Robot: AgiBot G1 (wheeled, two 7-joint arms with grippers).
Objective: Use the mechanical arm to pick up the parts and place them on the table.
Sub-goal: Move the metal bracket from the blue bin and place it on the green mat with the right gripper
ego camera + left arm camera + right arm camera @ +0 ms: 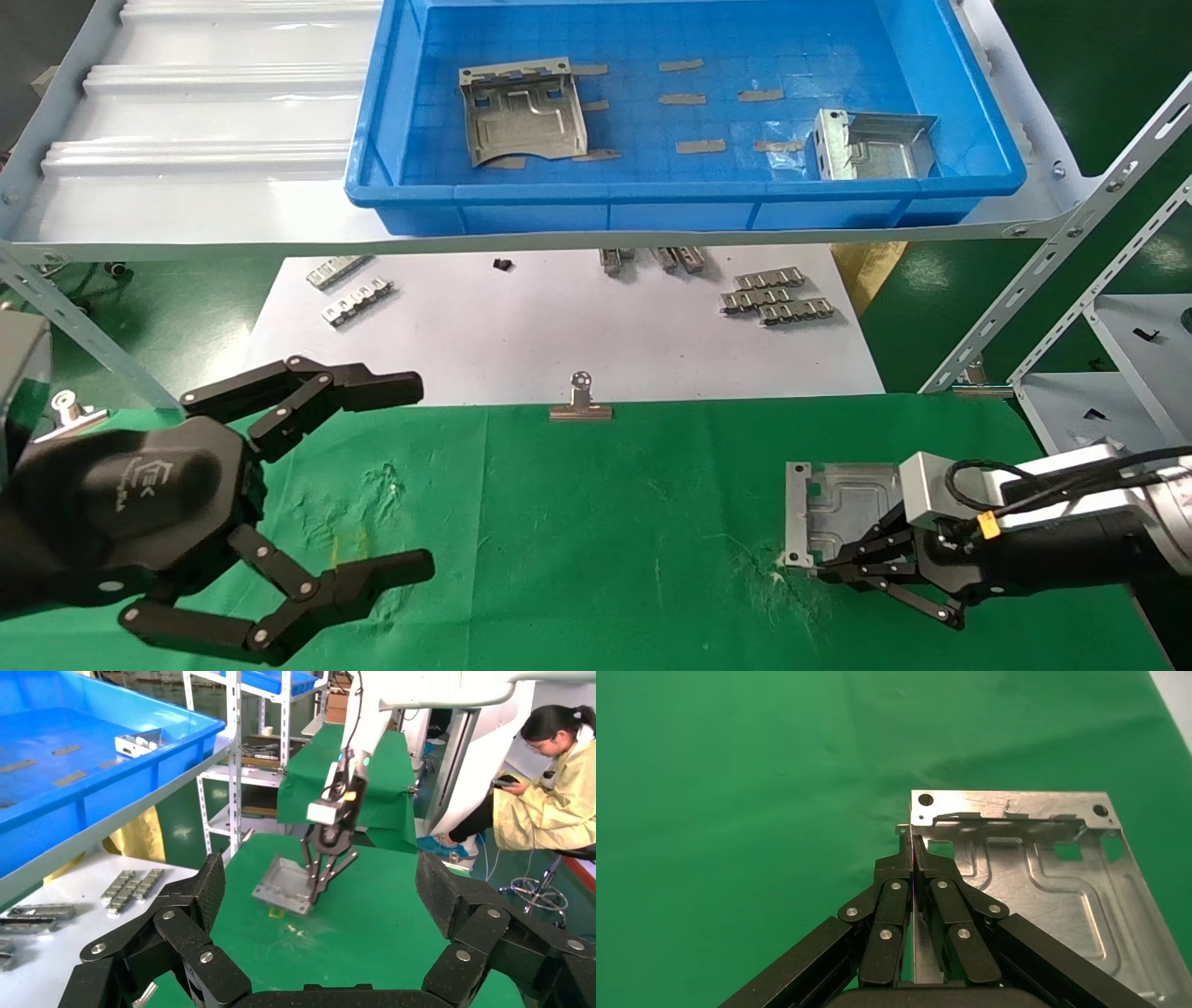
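So we have one part [833, 511] down on the bench [596, 522] at four o'clock, our right hand [824, 568] clamped on its edge; two parts wait in the bin [684, 200] at twelve, left hand [410, 475] spread apart, idle.

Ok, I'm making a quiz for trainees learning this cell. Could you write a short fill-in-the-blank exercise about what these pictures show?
1. The right end effector is shut on a metal part lying on the ____ cloth of the table.
2. The number of parts left in the blue bin is ____.
3. The left end effector hangs with its fingers ____, holding nothing.

Missing words: green; two; open
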